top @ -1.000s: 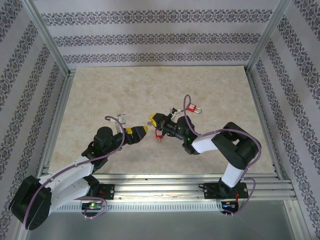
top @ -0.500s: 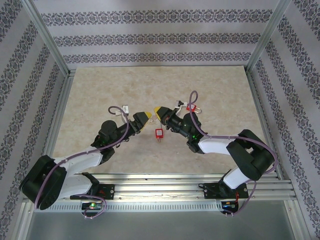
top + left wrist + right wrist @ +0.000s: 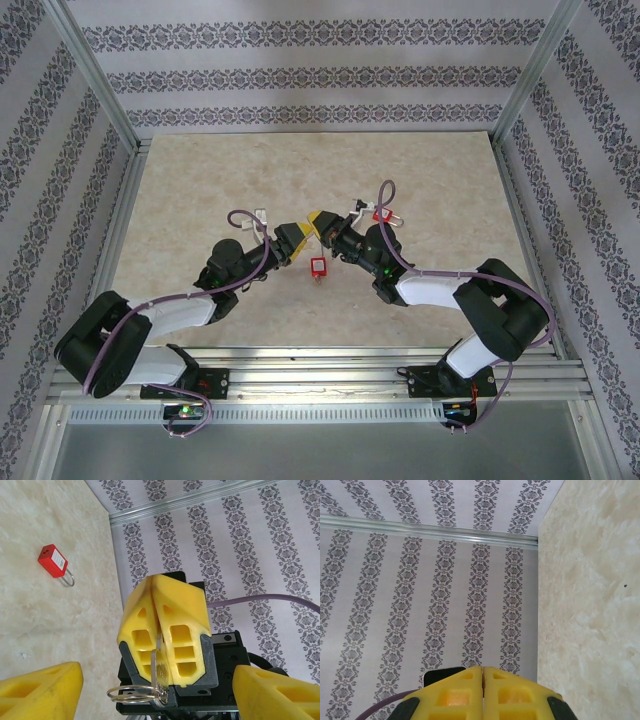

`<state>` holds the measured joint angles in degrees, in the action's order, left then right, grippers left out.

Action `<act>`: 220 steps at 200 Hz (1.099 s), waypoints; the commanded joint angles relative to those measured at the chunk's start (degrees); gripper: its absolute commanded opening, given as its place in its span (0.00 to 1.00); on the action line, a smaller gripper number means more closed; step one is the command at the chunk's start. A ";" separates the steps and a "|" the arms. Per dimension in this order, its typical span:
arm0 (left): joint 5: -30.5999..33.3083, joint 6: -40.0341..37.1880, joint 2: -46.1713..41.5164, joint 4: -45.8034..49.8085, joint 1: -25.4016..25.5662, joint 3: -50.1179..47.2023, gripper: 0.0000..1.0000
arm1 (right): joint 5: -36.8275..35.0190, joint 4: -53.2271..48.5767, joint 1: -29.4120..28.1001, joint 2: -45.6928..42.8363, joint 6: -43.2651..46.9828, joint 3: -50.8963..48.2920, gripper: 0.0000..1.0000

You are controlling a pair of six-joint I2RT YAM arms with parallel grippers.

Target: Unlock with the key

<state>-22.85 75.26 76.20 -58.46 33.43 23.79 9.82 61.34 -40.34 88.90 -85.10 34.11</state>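
pinching the thin, stiff, likely slick key [image 3: 159,672], the right pincer [image 3: 158,625] is clenched; the released left pincer [image 3: 293,238] flanks it, best taking the ringed head; nearer red padlock [image 3: 318,267] lies on the table [image 3: 200,180].

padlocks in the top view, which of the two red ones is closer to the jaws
The near padlock, lying just below the meeting jaws in that view. The other padlock lies farther back and to the right.
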 commanded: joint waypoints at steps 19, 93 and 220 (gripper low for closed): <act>0.05 0.65 2.94 -9.26 1.16 0.31 0.64 | -0.52 1.74 -0.79 0.15 0.55 1.58 0.00; 0.31 1.55 5.72 -13.27 1.38 -0.24 0.38 | -1.02 2.29 -1.53 0.22 0.02 0.96 0.00; 1.21 1.64 4.76 -13.26 1.37 -2.77 0.03 | -2.52 3.43 -1.91 0.33 -0.50 -1.01 0.00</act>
<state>-22.13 77.01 81.73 -69.78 34.13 22.65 8.91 62.11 -41.80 89.41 -86.67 34.00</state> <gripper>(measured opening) 0.116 0.043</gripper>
